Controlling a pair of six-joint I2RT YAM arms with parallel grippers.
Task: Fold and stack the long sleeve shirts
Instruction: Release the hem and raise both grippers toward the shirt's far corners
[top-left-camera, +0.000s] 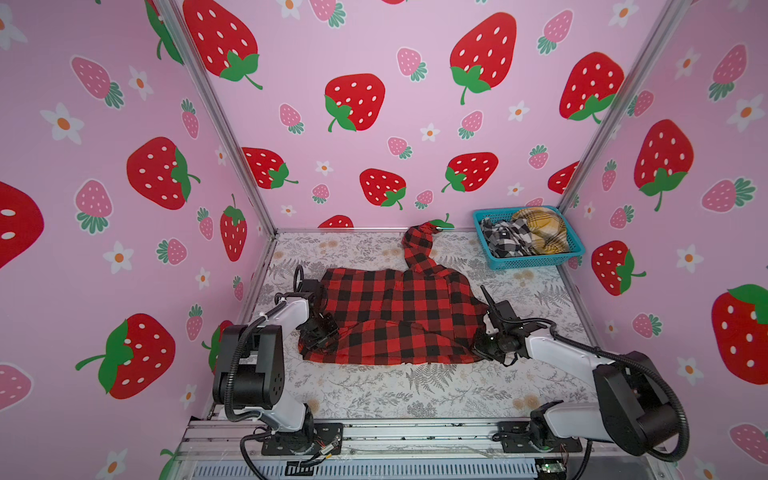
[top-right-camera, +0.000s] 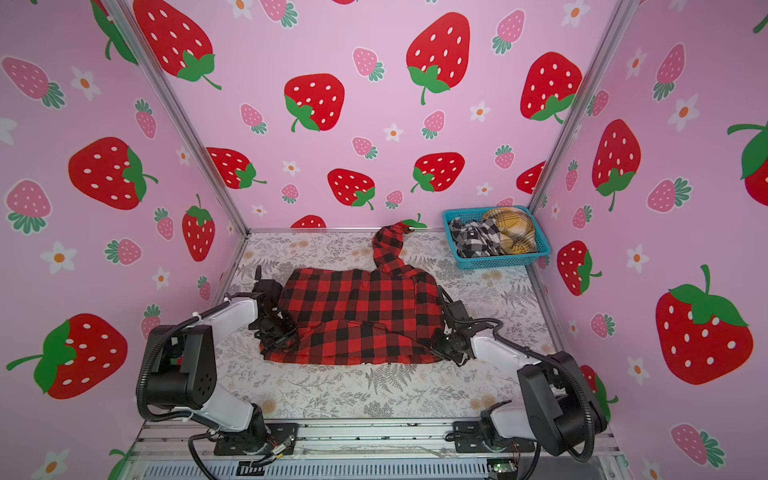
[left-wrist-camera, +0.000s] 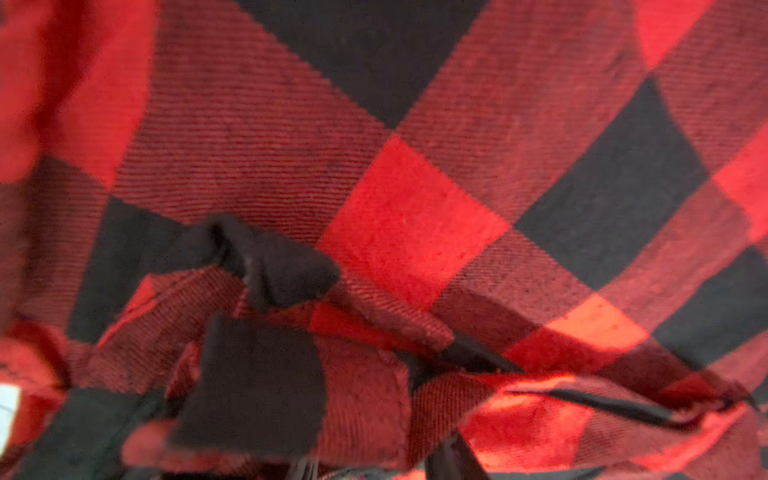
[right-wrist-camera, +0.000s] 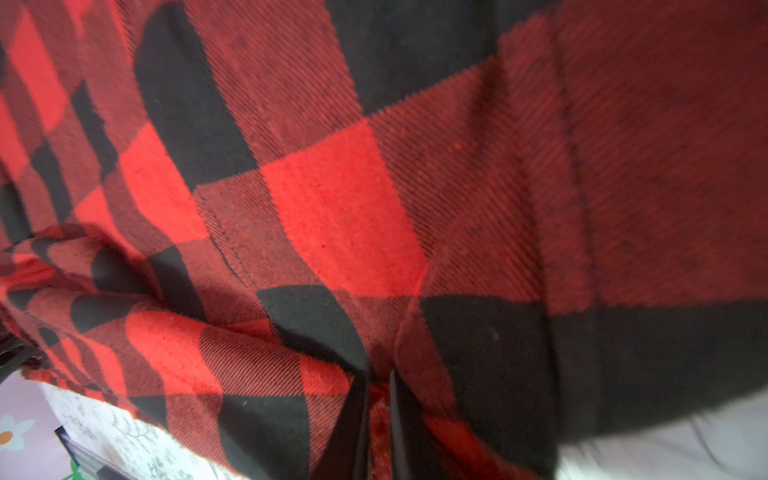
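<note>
A red-and-black check shirt (top-left-camera: 395, 316) (top-right-camera: 357, 311) lies spread on the middle of the table, with one sleeve (top-left-camera: 419, 245) snaking toward the back wall. My left gripper (top-left-camera: 320, 334) (left-wrist-camera: 378, 465) is at the shirt's near left edge, and bunched cloth fills the space between its fingers (left-wrist-camera: 453, 457). At the near right edge, my right gripper (top-left-camera: 484, 347) (right-wrist-camera: 379, 428) is just opening on a thin fold of the shirt, its dark fingers (right-wrist-camera: 357, 424) slightly parted. A black-and-white check shirt (top-left-camera: 505, 239) and a mustard-yellow plaid shirt (top-left-camera: 544, 232) lie crumpled in the basket.
The turquoise perforated basket (top-left-camera: 528, 261) (top-right-camera: 498, 262) stands in the back right corner of the table. A floral cloth (top-left-camera: 395, 395) covers the table. Pink strawberry walls close in the left, back and right sides. A metal rail (top-left-camera: 395, 436) with both arm bases runs along the front.
</note>
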